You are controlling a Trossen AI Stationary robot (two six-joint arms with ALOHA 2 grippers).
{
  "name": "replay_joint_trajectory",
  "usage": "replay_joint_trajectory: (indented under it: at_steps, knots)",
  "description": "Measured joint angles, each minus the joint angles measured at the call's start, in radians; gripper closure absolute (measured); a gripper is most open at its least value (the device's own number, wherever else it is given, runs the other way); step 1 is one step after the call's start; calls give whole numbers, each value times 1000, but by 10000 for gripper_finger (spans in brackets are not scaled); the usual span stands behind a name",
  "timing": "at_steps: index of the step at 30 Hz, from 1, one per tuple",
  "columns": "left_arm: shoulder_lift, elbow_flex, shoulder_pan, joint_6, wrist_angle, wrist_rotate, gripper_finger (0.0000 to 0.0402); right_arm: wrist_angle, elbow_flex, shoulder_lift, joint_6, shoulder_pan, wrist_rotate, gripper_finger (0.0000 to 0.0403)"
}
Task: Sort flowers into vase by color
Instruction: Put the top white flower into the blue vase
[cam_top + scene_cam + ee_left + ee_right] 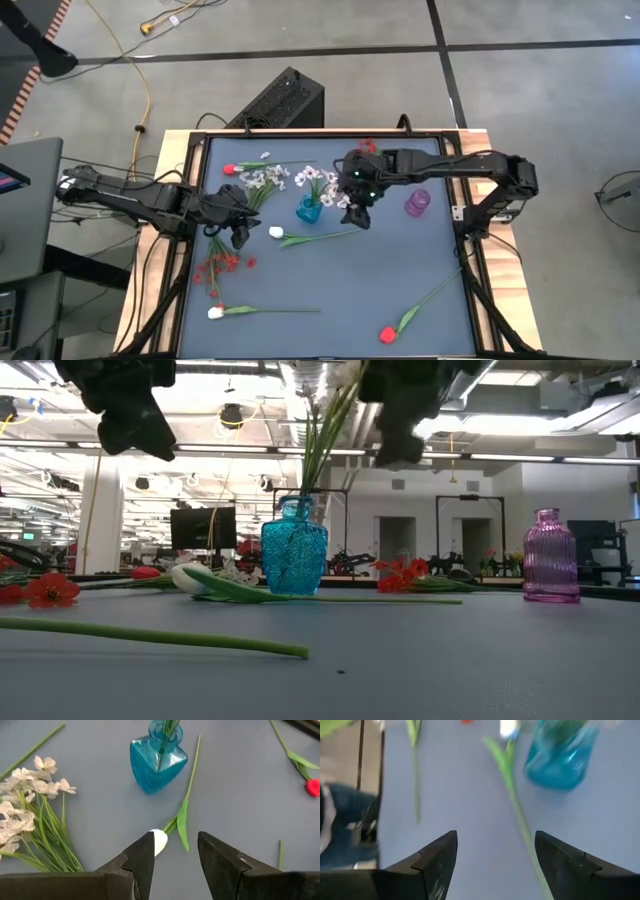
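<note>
right gripper (492, 857): fingers spread wide, empty, over the blue table (465, 815) | blue glass vase (560, 757): 1 o'clock | green stem (517, 815) with white bud (509, 727): 12 o'clock | second stem (415, 770): 11 o'clock

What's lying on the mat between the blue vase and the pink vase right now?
Nothing lies there: in the high view the mat between the blue vase and the pink vase is bare, though the open right gripper hangs above that stretch.

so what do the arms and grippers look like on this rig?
Both arms are black and jointed, with dark cables running along them. The right arm shows small green indicator lights near its wrist. The left gripper and right gripper each have two matte black, wedge-shaped fingers with angular stepped edges. No markings are visible.
</note>
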Motion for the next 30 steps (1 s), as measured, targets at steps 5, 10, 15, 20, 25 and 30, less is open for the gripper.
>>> replay_joint_trajectory:
  at_steps: [5,10,15,20,25,30]
  knots:
    - [0,0,0,1,-21,24,262,-125,33,0,0,72,-2,110]
    - [0,0,0,16,-31,57,262,-169,33,0,65,164,-1,110]
    - [0,0,0,45,-48,75,262,-171,33,0,185,249,6,111]
    - [0,0,0,77,-47,68,262,-184,33,0,307,342,13,111]
    - [0,0,0,157,-38,92,262,-184,33,0,400,452,86,111]
    - [0,0,0,215,-18,92,262,-182,15,0,428,568,145,111]
